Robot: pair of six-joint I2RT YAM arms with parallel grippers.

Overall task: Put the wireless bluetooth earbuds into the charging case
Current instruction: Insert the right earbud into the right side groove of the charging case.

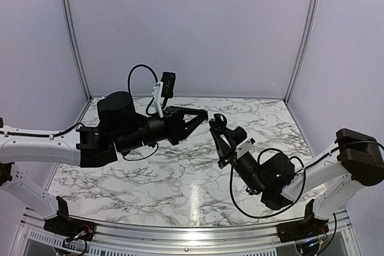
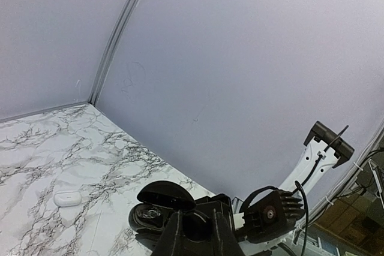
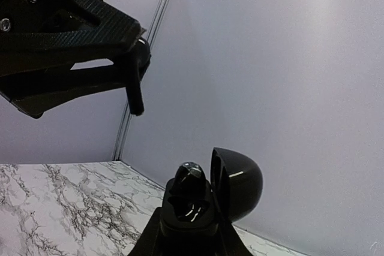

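Right gripper (image 3: 191, 235) pinches the black charging case (image 3: 192, 211) at its base, lid tipped open to the right, well above the marble table (image 1: 150, 178). One glossy black earbud (image 3: 189, 175) stands in a well, proud of the rim; probably not fully seated. Left gripper (image 3: 137, 85) hangs up-left, apart from the case; its jaws are nearly closed. To seat it: hold the case level and press lightly straight down on the bud. A white case (image 2: 67, 198) lies on the table.
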